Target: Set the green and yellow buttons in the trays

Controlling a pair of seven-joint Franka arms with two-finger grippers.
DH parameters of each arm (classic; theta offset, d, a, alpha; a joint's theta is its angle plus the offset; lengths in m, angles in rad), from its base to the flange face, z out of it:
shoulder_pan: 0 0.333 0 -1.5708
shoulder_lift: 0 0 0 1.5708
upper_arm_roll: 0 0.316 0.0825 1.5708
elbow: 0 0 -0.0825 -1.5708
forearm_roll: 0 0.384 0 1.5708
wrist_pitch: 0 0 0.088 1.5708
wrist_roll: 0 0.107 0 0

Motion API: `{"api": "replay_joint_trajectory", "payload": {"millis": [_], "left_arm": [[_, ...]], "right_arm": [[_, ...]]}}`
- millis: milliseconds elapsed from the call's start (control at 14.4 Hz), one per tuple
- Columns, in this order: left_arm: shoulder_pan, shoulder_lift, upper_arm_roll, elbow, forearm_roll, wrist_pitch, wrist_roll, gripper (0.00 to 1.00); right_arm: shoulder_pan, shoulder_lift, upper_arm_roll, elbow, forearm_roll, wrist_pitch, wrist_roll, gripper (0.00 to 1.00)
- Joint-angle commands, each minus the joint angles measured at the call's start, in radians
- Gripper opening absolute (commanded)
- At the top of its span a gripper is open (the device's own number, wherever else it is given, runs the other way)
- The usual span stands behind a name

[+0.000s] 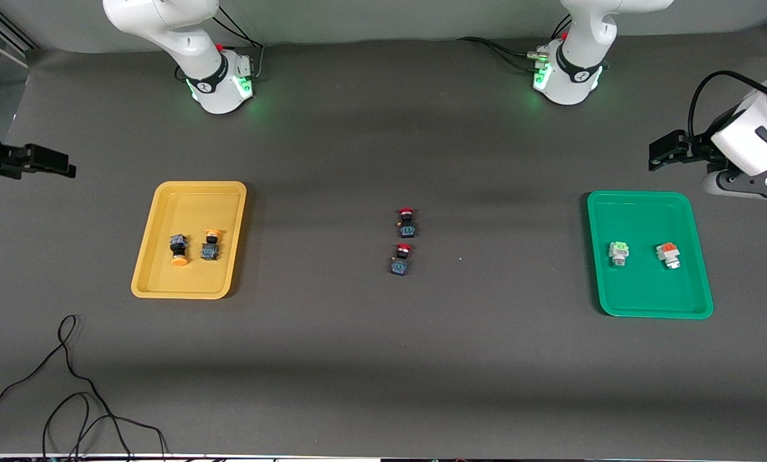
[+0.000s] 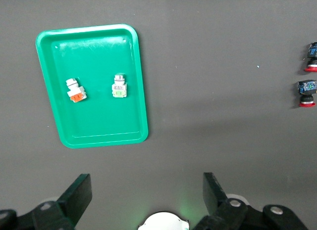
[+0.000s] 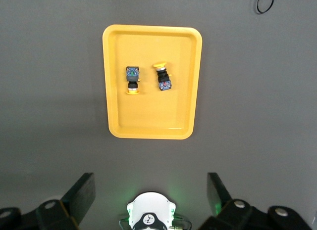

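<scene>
Covering the whole table [image 1: 383, 359] is a dark grey mat, and a pale wall is running along the edge where the two white arm bases are standing with green lights glowing. Thin black cables [image 1: 68, 391] are curling on the mat near the front camera at the right arm's end.

Two trays are lying on the mat, well apart. The yellow tray [image 1: 165, 282] is sitting toward the right arm's end and is holding two yellow-capped buttons: one [image 1: 178, 249] is lying with its cap pointing toward the front camera, the other [image 1: 210, 246] just beside it with its cap pointing toward the bases. The green tray [image 1: 640, 308] is sitting toward the left arm's end and is holding two white-grey buttons, one green-capped [image 1: 619, 253] and one orange-capped [image 1: 667, 254], lying apart from each other.

Between the trays, two red-capped buttons are resting on the bare mat, one [image 1: 407, 222] farther from the front camera than the other [image 1: 401, 258].

Both arms are pulled back. The left gripper [image 2: 147, 198] is hanging over the mat just beside the green tray with its jaws spread wide and holding nothing. The right gripper [image 3: 151, 195] is hanging over the mat near the yellow tray, likewise spread wide and holding nothing.
</scene>
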Motion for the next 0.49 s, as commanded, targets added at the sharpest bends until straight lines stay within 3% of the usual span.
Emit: {"api": "replay_joint_trajectory", "payload": {"millis": [0,416], "left_arm": [[0.000,0.004,0.001,0.021,0.006,-0.011,-0.009,1.00],[0.001,-0.002,0.003,0.021,0.006,-0.011,-0.009,1.00]], "right_arm": [[-0.036,-0.122,0.046,-0.162,-0.028,0.078,0.026,1.00],[-0.099,-0.200,0.095,-0.205,-0.022,0.107,0.028,1.00]]}}
